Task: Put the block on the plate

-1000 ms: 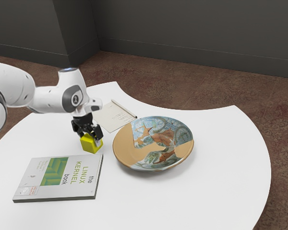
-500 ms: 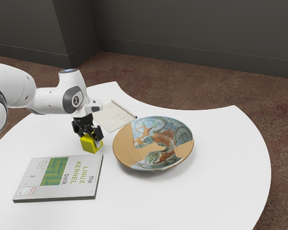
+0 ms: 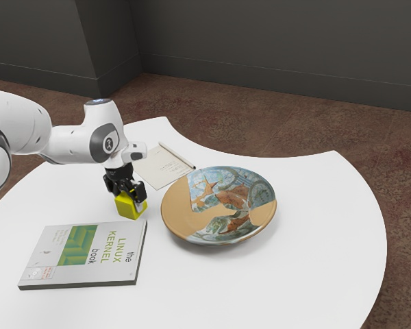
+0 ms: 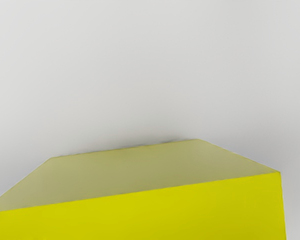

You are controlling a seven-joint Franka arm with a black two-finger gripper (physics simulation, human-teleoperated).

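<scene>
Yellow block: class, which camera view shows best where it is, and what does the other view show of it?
The exterior view, because it sets the yellow block among its neighbours, near the book and the plate. The wrist view gives a close-up of two faces, cut off at the lower edge.

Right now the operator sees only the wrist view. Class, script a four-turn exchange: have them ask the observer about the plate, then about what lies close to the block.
Operator: I see the block on white. Where is the plate, and is anything on it?
Observer: The plate stands apart from the block, toward the exterior view's right, with nothing on it.
Operator: And what lies near the block?
Observer: A book, flat on the table, on the exterior camera's side of the block.
</scene>
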